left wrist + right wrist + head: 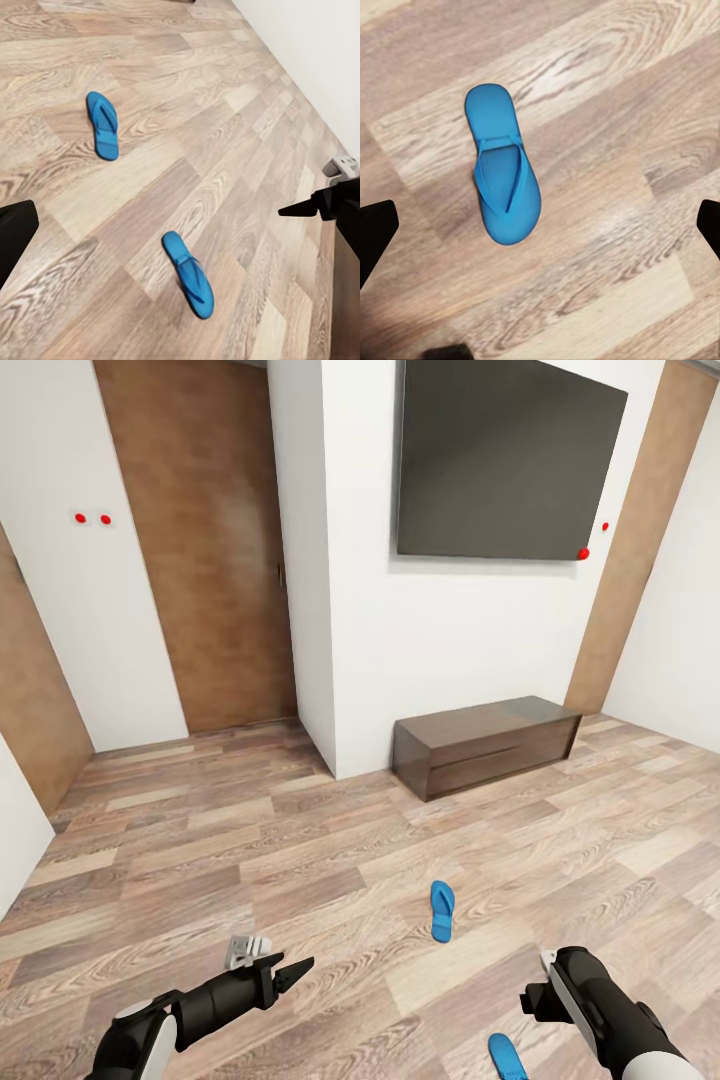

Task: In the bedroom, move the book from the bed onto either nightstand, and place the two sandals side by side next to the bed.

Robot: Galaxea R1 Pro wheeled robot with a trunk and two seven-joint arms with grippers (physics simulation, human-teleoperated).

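room: white walls and a wood-plank floor (300,860) are seen, with a big dark screen (505,455) hung on the wall and a long low dark-wood bench (485,745) under it. That's the bench, not a nightstand.

left arm: held low and stretched out over the floor. The left gripper (285,970) is seen side-on from the head, so how far its jaws are parted can't be told; nothing is seen held in it.

right arm: parked right above the nearer sandal, probably lined up for a grab from above. The right gripper (540,225) is spread wide, its dark fingers (375,232) seen at either side of the wrist view, and nothing is held.

far sandal (442,910): left flat on the floor, between the bench and the robot, well apart from its mate.

near sandal (502,176): flat, straps up, directly below the right gripper, not touched yet. It's also caught by the left wrist camera (189,274).
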